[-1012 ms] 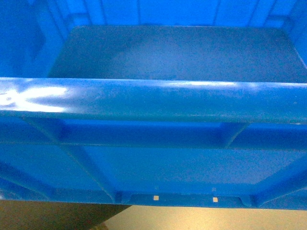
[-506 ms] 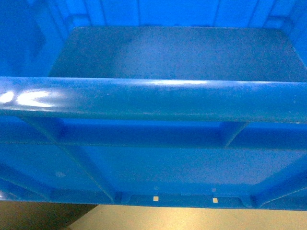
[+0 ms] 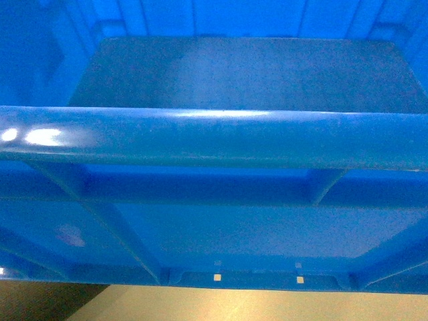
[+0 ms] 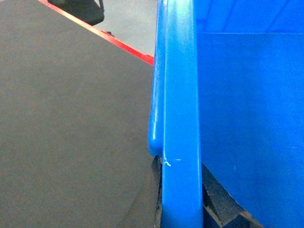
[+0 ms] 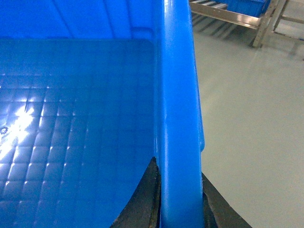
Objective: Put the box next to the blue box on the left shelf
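while the box (image 3: 214,140) fills the head view, carried off the floor, the left gripper (image 4: 183,199) and right gripper (image 5: 178,199) each pinch its thick rounded rim at 6 o'clock. smooth glossy plastic could slip between the dark fingers. no shelf shows ahead, so a blind approach risks clipping the steel rack (image 5: 256,19) at 1 o'clock.

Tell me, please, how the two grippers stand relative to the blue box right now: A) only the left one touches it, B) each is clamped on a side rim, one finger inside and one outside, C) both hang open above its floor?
B: the left gripper and the right gripper each straddle a rim of the box.
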Robot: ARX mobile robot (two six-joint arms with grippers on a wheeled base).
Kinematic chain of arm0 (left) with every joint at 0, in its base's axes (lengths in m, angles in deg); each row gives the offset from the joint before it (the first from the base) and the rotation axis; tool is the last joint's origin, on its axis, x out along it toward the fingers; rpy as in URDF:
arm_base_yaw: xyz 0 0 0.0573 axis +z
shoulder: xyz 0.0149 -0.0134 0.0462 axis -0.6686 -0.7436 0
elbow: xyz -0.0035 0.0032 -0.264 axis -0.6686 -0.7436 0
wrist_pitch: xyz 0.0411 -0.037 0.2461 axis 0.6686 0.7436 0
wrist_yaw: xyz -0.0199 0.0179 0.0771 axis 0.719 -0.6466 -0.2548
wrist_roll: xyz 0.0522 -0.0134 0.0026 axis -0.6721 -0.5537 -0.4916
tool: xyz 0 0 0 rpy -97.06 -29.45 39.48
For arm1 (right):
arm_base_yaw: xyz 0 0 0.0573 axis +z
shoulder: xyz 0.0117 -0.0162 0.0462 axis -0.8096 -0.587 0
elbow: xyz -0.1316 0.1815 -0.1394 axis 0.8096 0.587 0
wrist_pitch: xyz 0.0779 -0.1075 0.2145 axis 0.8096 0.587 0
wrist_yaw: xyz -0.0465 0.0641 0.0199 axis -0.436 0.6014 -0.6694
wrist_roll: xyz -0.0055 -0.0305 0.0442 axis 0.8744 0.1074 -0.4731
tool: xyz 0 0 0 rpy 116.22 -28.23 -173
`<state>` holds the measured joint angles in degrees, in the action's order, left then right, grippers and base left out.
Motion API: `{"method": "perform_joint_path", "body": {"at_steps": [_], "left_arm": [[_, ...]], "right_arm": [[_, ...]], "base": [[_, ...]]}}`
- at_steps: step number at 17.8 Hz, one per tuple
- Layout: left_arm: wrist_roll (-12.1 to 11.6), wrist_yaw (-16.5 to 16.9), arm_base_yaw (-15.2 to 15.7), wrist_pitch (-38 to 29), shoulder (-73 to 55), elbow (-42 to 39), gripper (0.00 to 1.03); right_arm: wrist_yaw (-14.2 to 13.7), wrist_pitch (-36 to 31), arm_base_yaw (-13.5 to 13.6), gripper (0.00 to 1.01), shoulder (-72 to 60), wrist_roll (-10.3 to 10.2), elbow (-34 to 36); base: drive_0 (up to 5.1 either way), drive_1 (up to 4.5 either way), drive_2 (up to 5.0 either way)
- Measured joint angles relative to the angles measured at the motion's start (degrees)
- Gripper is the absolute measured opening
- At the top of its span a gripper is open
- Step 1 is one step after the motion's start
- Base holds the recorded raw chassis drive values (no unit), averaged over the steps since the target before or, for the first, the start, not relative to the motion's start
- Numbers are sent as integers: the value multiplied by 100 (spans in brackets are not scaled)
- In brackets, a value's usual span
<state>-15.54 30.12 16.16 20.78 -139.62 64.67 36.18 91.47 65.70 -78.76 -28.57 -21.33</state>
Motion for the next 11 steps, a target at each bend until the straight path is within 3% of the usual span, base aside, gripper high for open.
{"method": "perform_joint_path", "body": {"at_steps": [11], "left_arm": [[2,0,0,-4,0,0,10]], "right_arm": [[-2,0,0,10,0,0,0]], "base": [[-154,-154,-154]]}}
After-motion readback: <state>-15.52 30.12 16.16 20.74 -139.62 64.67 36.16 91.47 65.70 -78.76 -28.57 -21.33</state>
